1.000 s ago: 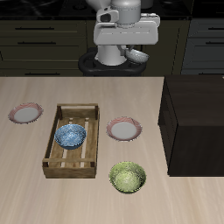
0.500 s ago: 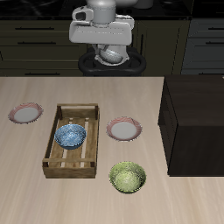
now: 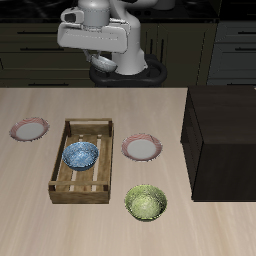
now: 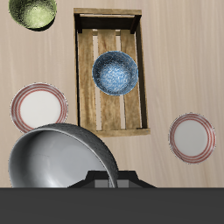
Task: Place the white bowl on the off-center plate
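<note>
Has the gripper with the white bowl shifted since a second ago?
Yes. The gripper, holding the white bowl, has swung sideways, from above the centre plate toward above the wooden crate.

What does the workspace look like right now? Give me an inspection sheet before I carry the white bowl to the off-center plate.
Surface: pale wooden table, no spills seen.
Job's things: glossy white round bowl held in the air behind the table; pink-rimmed round off-center plate bare, beside the crate.
Clutter: slatted wooden crate holding a blue patterned bowl; second red-rimmed plate, bare; green speckled bowl near the front edge; dark box-shaped cabinet on the table.
Grippers: claw shut on the white bowl's rim.
Cables: nothing seen.
Surroundings: dark drawer fronts behind the table.
</note>
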